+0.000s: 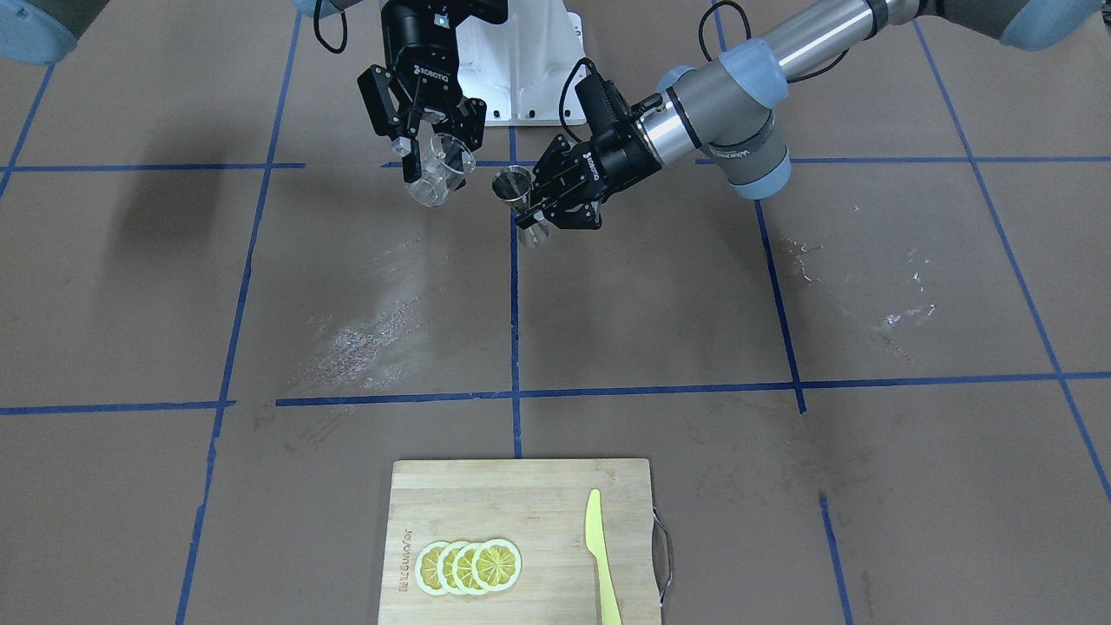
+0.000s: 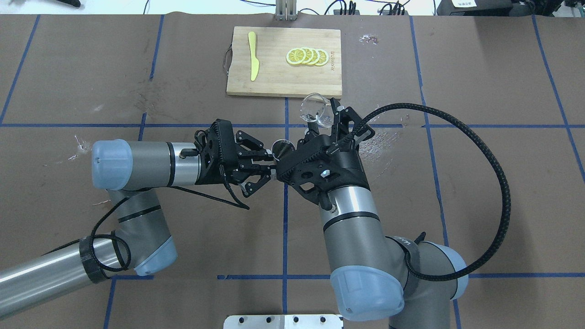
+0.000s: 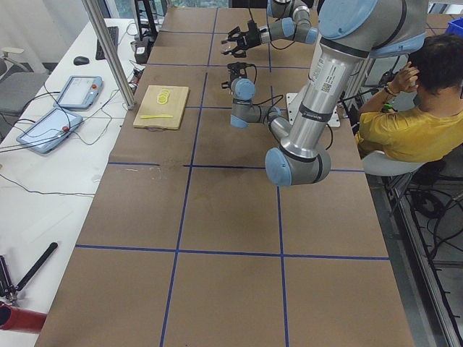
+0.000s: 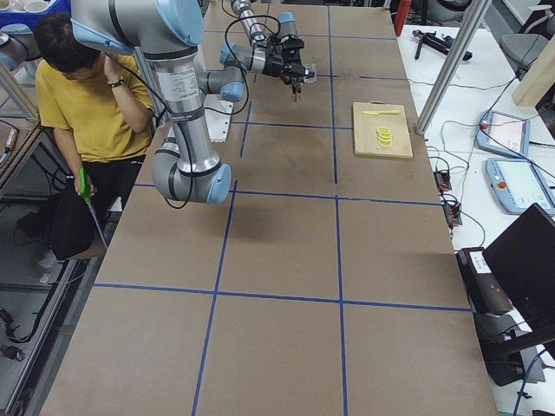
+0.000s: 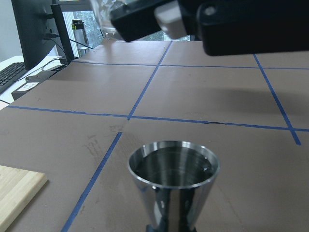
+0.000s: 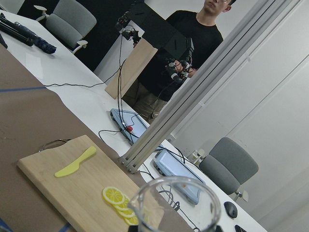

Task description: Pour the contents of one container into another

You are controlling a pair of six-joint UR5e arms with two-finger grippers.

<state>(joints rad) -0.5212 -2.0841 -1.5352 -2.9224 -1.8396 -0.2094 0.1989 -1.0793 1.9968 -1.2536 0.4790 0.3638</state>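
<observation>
My right gripper (image 1: 434, 146) is shut on the clear glass tumbler (image 1: 438, 171) and holds it tilted in the air, its mouth turned up and outward (image 2: 315, 109). Beside it and slightly lower, my left gripper (image 1: 531, 210) is shut on the waist of the steel hourglass jigger (image 1: 514, 185), which stands upright above the table. In the left wrist view the jigger's open top cup (image 5: 174, 169) shows a shiny inside, with the right gripper's black body above it. The tumbler's rim (image 6: 174, 200) fills the bottom of the right wrist view. In the overhead view the jigger (image 2: 283, 147) sits between both grippers.
A bamboo cutting board (image 1: 521, 495) with lemon slices (image 1: 469, 566) and a yellow plastic knife (image 1: 601, 555) lies at the table's far edge. Pale wet-looking marks (image 1: 373, 330) spot the brown table. A seated person (image 3: 412, 116) is beside the robot's base.
</observation>
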